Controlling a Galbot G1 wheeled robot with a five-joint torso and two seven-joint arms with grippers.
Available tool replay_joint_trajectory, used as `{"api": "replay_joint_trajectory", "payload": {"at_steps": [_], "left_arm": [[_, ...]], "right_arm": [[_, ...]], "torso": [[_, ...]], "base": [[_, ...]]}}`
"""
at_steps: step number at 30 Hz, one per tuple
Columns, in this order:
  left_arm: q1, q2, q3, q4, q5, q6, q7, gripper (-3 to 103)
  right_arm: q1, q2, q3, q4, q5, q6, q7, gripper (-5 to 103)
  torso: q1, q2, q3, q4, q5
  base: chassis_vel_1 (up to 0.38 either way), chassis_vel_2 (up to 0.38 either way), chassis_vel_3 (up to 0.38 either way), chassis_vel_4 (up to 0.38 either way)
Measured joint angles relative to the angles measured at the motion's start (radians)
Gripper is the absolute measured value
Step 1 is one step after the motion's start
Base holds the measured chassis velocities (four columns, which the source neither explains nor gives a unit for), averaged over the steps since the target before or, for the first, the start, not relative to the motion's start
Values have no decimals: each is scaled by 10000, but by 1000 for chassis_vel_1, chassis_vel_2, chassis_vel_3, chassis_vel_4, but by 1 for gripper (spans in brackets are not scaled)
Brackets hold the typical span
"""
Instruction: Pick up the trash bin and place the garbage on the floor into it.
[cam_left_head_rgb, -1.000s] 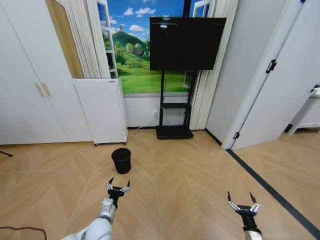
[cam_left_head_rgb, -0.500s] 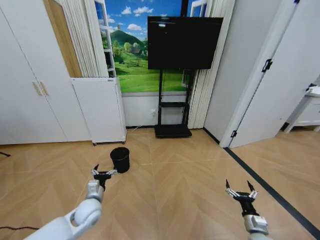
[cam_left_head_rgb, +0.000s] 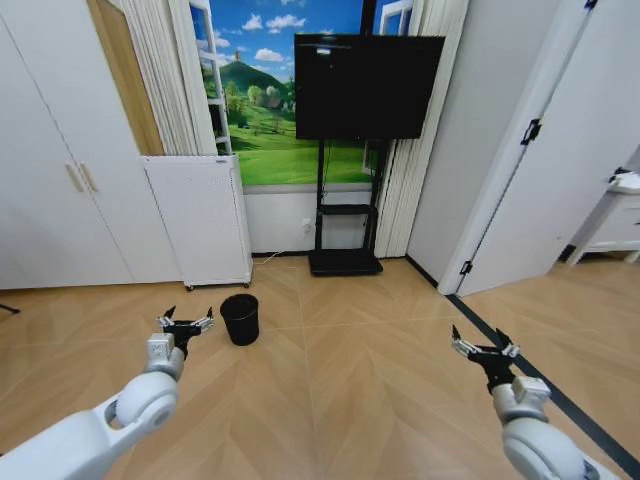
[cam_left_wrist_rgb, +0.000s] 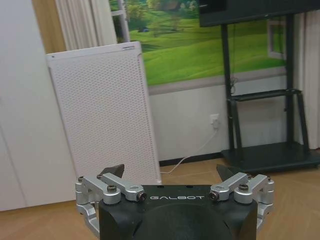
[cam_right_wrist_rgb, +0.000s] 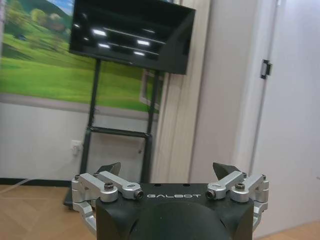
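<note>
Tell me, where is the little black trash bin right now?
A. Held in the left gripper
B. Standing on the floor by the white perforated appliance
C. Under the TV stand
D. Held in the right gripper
B: the trash bin stands on the wooden floor just in front of the white perforated appliance, while the left gripper hangs open beside it without touching.

The wooden herringbone floor (cam_left_head_rgb: 350, 400) carries the trash bin (cam_left_head_rgb: 240, 319), upright. A white perforated appliance (cam_left_head_rgb: 198, 220) and a black TV stand (cam_left_head_rgb: 344, 262) stand behind it.
</note>
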Motion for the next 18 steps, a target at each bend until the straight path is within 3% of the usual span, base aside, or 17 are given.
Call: {"api": "replay_joint_trajectory", "payload": {"at_steps": [6, 13, 18], "left_arm": [[-265, 111, 322, -274, -221, -23, 189, 100], [-82, -370, 403, -396, -200, -395, 122, 100], [-88, -845, 407, -484, -175, -376, -313, 100]], "right_arm": [[1029, -325, -851, 290, 348, 145, -237, 100], [1065, -72, -1173, 134, 120, 567, -981, 100], [1100, 33, -1355, -9, -144, 697, -1152, 100]], "torso": [[0, 0, 0, 0, 0], [0, 0, 0, -4, -1], [0, 0, 0, -4, -3]], "base": [[0, 0, 0, 0], [0, 0, 0, 0], [0, 0, 0, 0]]}}
